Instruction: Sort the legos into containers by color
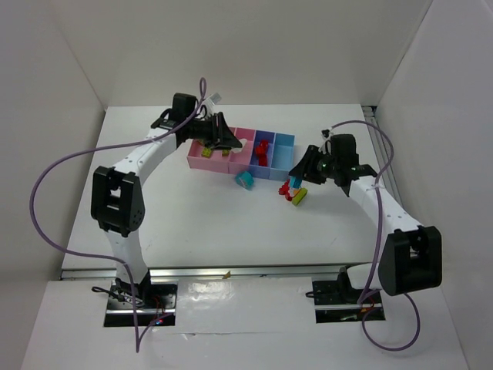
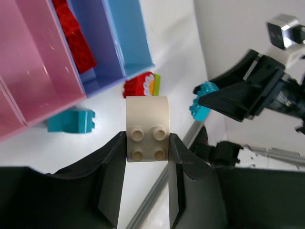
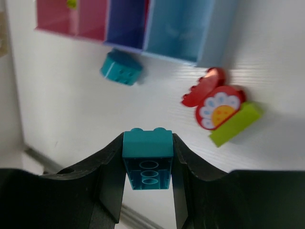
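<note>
My left gripper (image 2: 147, 143) is shut on a white lego (image 2: 147, 125) and hangs over the pink end of the containers (image 1: 240, 151). My right gripper (image 3: 147, 145) is shut on a cyan lego (image 3: 147, 160), above the table just right of the light blue bin (image 3: 176, 28). Red legos (image 2: 74, 40) lie in the periwinkle bin (image 2: 102, 57). Lime legos (image 1: 199, 153) sit in the left pink bin. A loose cyan lego (image 3: 121, 67) lies in front of the bins. A clump of red, flower-printed and lime legos (image 3: 219, 109) lies near the right gripper.
The white table's right edge carries a grey rail (image 1: 379, 150). White walls close in the back and both sides. Purple cables loop from both arms. The arm bases stand at the near edge (image 1: 139, 297).
</note>
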